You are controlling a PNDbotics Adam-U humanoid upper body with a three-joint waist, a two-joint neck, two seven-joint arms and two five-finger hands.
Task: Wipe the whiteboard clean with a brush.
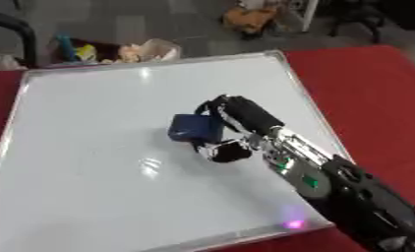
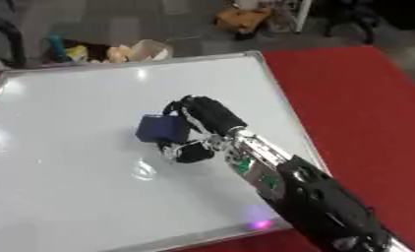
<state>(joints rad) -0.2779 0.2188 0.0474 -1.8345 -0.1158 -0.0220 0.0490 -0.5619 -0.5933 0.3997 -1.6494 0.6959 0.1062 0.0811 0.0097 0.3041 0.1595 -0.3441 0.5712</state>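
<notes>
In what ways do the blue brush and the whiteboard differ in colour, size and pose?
The brush is dark blue and small; the whiteboard is white, glossy and far larger. The brush is a blocky thing held by the curled fingers of the right hand; the whiteboard is a flat sheet with a silver frame, lying free on the red table. Both look roughly rectangular.

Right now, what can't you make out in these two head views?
- Underside of the blue brush: pressed to the whiteboard, contact face hidden in both views.
- Right hand: fingers curled round the brush, but the palm side is hidden.
- Left hand: in neither view.
- Marks on the board: none I can tell; glare blurs it.
- Clutter beyond the far edge: too blurred to identify.
</notes>
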